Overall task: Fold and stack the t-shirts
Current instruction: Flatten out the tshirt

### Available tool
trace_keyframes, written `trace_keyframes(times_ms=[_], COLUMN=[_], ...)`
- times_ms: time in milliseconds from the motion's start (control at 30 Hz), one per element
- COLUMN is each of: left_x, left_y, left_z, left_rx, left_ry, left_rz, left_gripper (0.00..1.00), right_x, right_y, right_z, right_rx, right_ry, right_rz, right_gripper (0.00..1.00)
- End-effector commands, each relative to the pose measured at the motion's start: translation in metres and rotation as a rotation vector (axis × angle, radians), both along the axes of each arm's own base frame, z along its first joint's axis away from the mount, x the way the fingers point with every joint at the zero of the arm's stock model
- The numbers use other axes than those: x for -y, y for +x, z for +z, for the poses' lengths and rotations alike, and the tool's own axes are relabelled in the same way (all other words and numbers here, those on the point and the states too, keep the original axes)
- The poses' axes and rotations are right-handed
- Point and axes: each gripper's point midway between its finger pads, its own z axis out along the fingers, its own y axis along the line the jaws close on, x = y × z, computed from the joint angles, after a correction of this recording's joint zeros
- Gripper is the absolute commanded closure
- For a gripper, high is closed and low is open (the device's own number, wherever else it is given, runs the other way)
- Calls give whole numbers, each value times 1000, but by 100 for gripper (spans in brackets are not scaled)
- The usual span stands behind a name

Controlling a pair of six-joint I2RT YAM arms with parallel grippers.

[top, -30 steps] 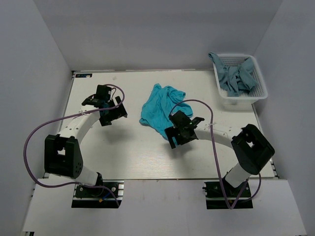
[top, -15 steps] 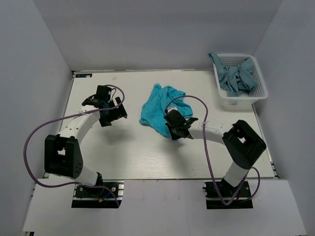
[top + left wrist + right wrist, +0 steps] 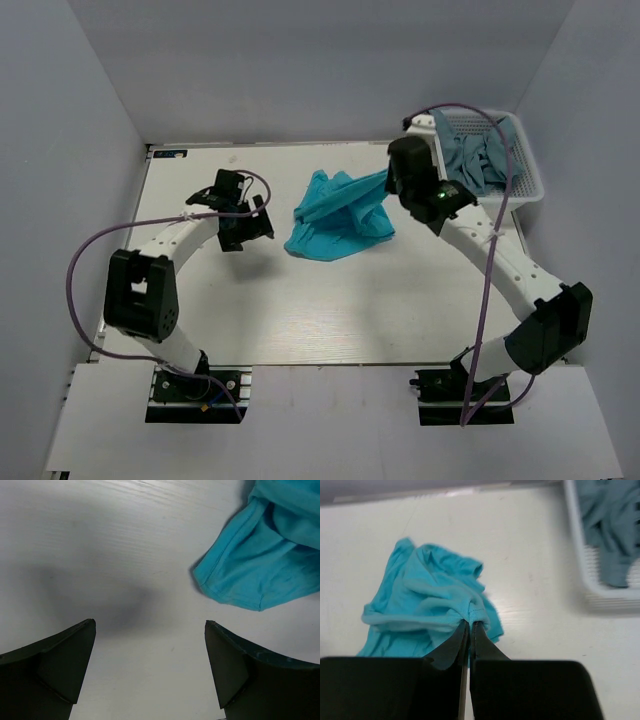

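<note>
The bright turquoise t-shirt (image 3: 335, 215) lies crumpled on the white table, one edge pulled up and to the right. My right gripper (image 3: 390, 180) is shut on that raised edge; in the right wrist view its jaws (image 3: 470, 621) pinch a bunched hem of the turquoise t-shirt (image 3: 430, 600). My left gripper (image 3: 262, 228) hovers just left of the shirt, open and holding nothing. In the left wrist view it (image 3: 150, 622) frames bare table, with a corner of the turquoise t-shirt (image 3: 270, 555) ahead to the right. Duller grey-blue t-shirts (image 3: 480, 155) lie heaped in the basket.
A white lattice basket (image 3: 528, 165) stands at the back right corner, its wall (image 3: 580, 555) close to the right wrist. Grey walls enclose the table (image 3: 300, 310) on three sides. Purple cables loop from both arms.
My right gripper went from open to shut on the turquoise shirt, then swung up and back toward the basket, stretching the fabric. The left gripper moved slightly right, toward the shirt.
</note>
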Motion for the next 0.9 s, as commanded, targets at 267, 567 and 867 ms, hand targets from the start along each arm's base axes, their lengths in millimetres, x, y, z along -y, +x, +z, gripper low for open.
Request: trace_keyframes(times_ms=[267,567,867], left_x=[90,170,180], left_y=[35,22,7], left_z=[-31,-38,-77], left_rx=[1,63,1], left_ry=[11,-71,101], left_rz=[-200,-390,-371], left_gripper=[1,3,45], right_x=[79,90,106], right_y=[24,29,30], right_z=[44,16,14], right_rx=[21,-51,-44], right_ry=[-25,14,53], right_rz=[-192,-171,-191], right_gripper=[100,100,100])
